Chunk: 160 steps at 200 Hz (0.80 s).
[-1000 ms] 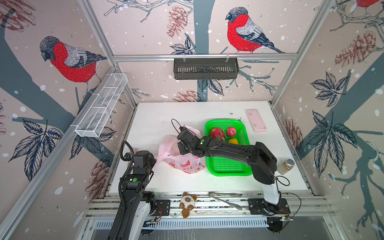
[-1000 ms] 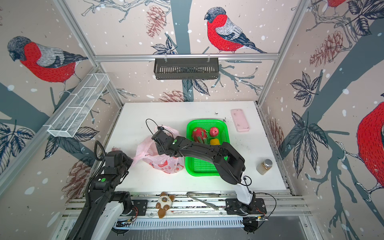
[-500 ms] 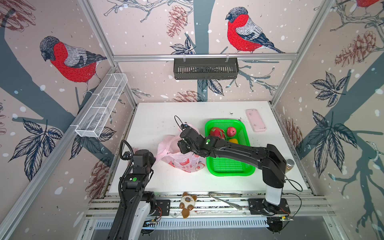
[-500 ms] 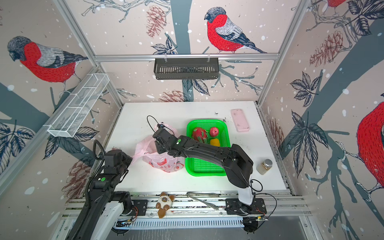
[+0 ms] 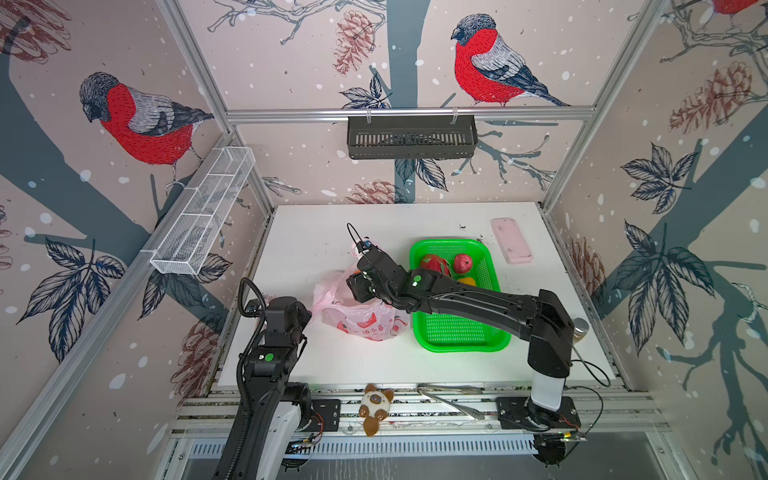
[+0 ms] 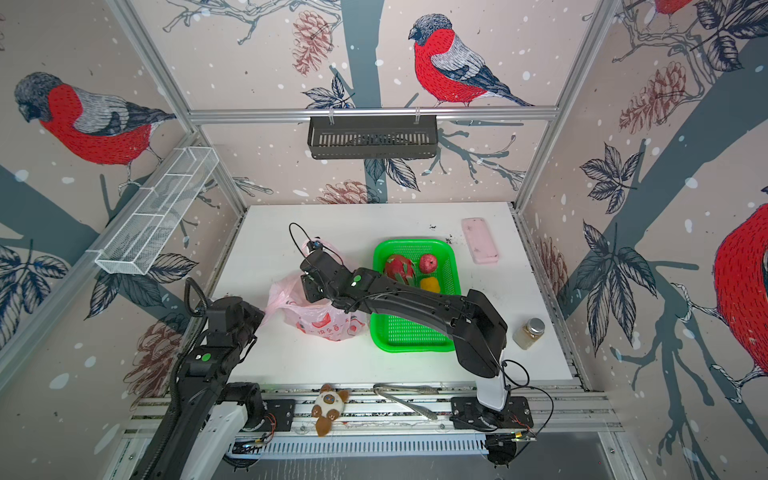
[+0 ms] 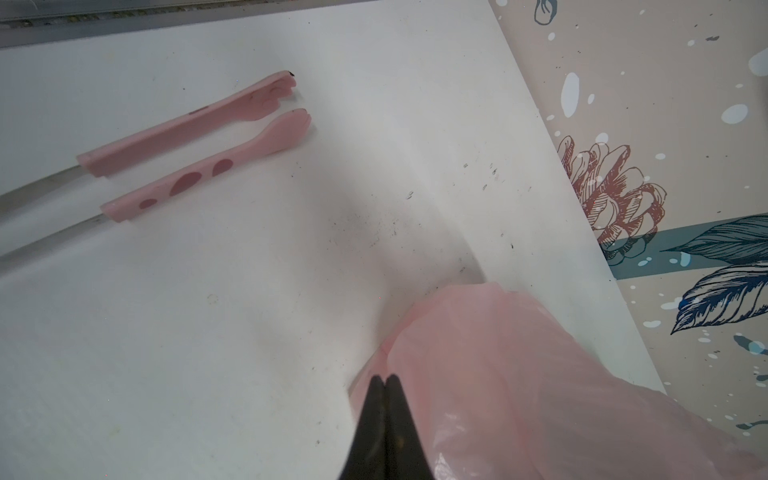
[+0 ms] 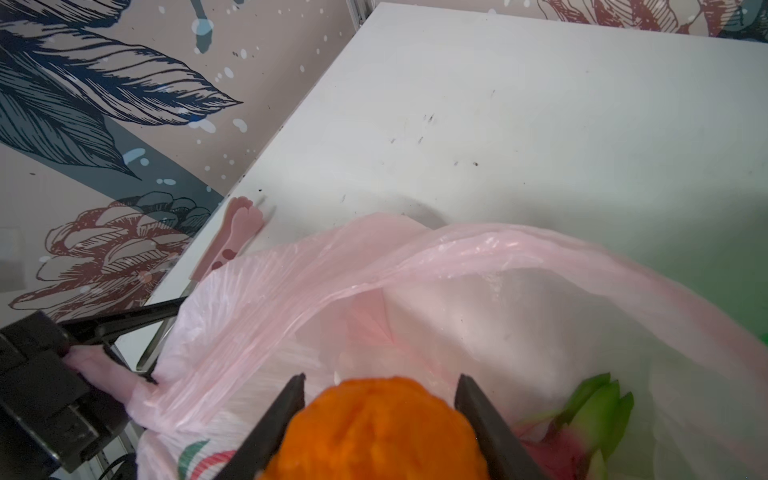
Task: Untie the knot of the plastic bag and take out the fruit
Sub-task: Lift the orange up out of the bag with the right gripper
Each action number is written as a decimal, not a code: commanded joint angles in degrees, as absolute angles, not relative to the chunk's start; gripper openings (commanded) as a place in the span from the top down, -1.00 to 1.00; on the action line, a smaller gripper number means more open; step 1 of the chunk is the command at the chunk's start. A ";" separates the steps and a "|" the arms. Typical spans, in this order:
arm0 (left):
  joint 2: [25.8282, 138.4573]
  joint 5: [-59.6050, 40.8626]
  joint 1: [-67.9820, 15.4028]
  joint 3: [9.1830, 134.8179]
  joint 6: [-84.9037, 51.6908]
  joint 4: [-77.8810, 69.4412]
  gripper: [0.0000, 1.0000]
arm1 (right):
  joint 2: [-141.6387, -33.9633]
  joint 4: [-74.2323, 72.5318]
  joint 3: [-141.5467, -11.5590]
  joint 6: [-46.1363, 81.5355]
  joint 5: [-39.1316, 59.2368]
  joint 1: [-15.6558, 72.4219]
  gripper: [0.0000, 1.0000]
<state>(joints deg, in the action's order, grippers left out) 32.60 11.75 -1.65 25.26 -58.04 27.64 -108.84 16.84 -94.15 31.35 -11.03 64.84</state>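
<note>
White counter (image 5: 316, 232) spans the cell floor. Right arm stretches across the green perforated basket (image 5: 465, 345), which sits right of ctr. Plastic bag (image 5: 365, 322) is slumped on the counter just beside the basket's left wall, mouth gaping upward, watermelon-slice prints + red lettering facing the front edge.

Pink slab (image 5: 511, 241) lies flat near the back right corner, apart from the basket. Pink-tipped tongs (image 7: 199, 137) lie on the counter by the left edge, tips slightly apart.

Right pincer (image 8: 380, 379) is at the bag's open mouth, grasping the orange fruit (image 8: 374, 432) w/ one finger pressed to each side. Can't tell if the fruit is clear of the bag.

Left pincer (image 7: 384, 378) is low at the bag's left side, clenched tight on a bunched strip of the bag's pink film.

Dragon fruit (image 5: 434, 264) is at the basket's back end, w/ a red round fruit (image 5: 462, 262) just beside it and a yellow fruit (image 5: 467, 281) just in front, partly behind the arm. 2nd dragon fruit (image 8: 582, 424) is inside the bag next to the orange fruit, green scale tips showing.

Small jar (image 6: 530, 332) w/ metal lid stands near the counter's right edge.
</note>
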 commanded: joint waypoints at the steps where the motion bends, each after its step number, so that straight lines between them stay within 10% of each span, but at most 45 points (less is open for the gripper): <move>1: 32.52 11.85 -1.67 26.23 -57.40 26.02 1.00 | -109.97 14.38 -96.04 31.03 -11.87 65.21 0.48; 160: 30.10 16.27 -1.54 28.65 -55.87 20.57 1.00 | -108.85 8.48 -95.81 30.61 2.31 66.09 0.48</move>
<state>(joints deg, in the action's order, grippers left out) 30.44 13.74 -1.65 27.99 -56.97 22.94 -111.02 12.78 -96.62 31.16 -0.73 65.82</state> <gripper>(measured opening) 0.048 0.551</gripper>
